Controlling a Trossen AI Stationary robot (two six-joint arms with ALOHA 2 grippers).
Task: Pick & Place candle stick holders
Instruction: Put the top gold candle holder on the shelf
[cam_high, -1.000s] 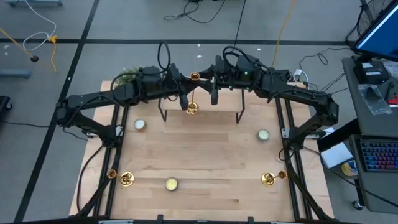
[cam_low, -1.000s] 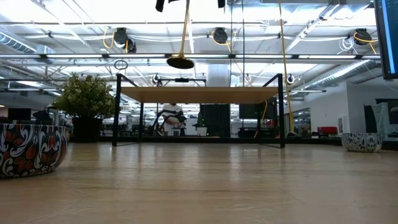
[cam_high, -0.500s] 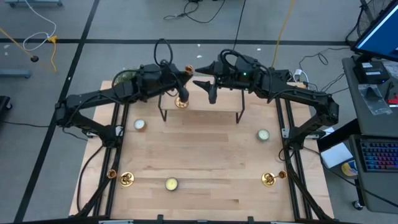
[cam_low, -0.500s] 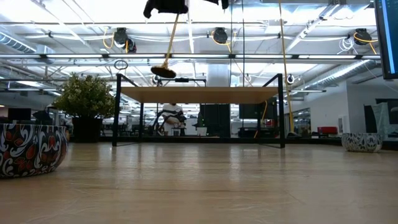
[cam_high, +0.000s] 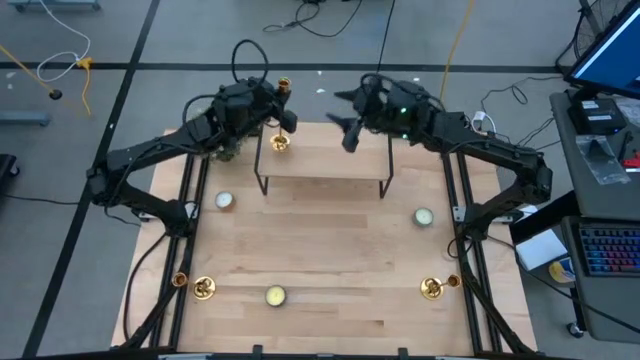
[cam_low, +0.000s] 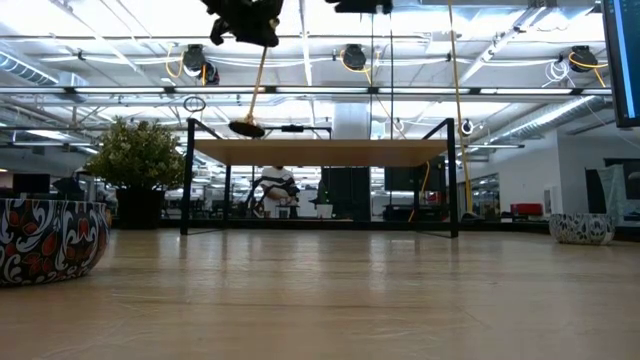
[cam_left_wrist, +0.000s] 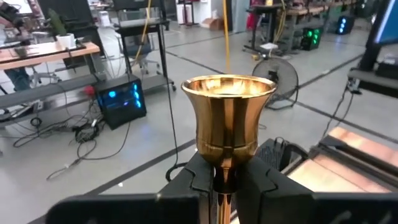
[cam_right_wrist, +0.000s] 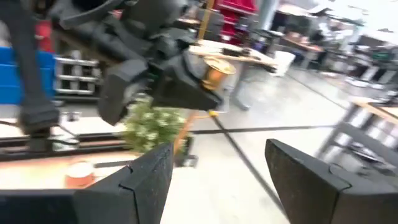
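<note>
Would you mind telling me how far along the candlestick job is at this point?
Nothing looks placed yet. In hand: the left pincer is shut on one brass candlestick, carried above the small raised shelf; the right pincer stands open beside it. Left: two candlesticks on the table's near edge.

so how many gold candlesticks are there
3: one held in the left gripper above the small shelf's left end, one at the table's front left, one front right. None seem hidden.

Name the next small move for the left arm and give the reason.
Probably lower the candlestick straight down onto the raised shelf: the left gripper holds it by the stem, tilted, its base hanging just above the shelf's left end, while the open right gripper stands clear.
</note>
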